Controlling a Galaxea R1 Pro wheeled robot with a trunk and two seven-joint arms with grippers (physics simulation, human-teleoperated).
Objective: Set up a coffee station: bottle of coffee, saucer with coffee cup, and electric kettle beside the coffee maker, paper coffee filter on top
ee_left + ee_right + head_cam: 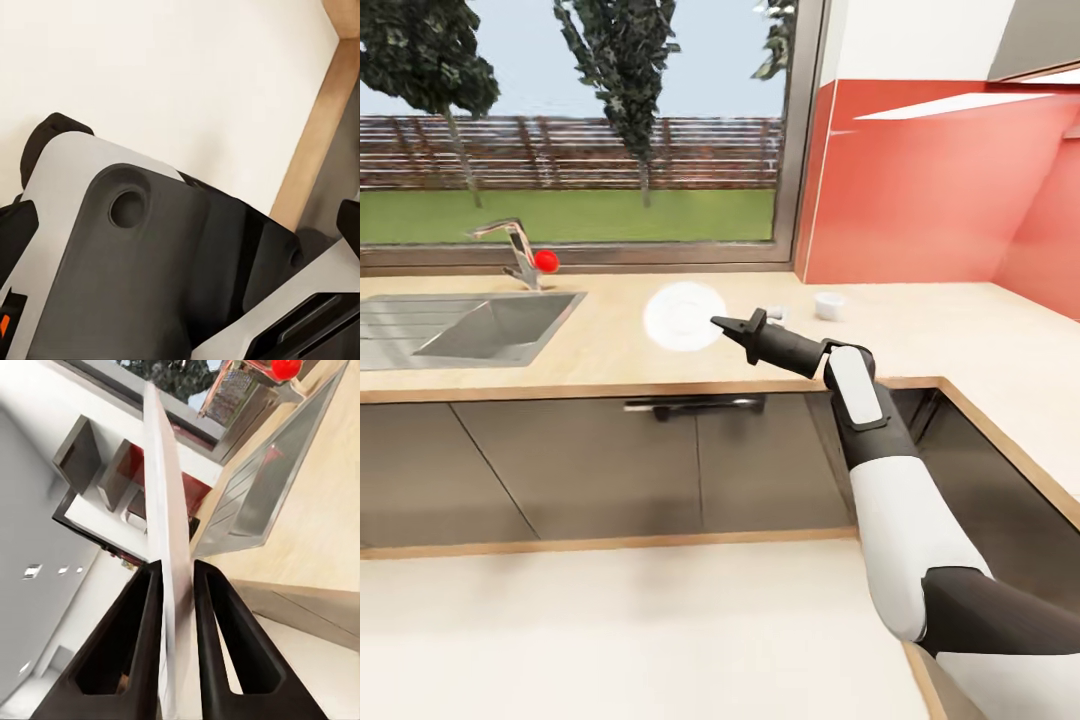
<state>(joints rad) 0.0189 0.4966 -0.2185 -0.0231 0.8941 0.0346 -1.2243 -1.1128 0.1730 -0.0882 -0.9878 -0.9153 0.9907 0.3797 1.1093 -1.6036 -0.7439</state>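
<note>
The saucer, a plain white round plate, is held up over the light wood-grain kitchen countertop, tilted so its face turns toward the head camera. My right gripper is shut on its right rim, arm stretched forward from the lower right. In the right wrist view the saucer runs edge-on between the two black fingers, which clamp it. The small white coffee cup stands on the countertop to the right of the gripper, near the red wall. Coffee maker, bottle, filter and kettle are out of view.
A steel sink with a faucet and a red knob lies at the left, under a wide window. A red backsplash closes the back right corner, where the counter turns toward me. Grey cabinet fronts run below.
</note>
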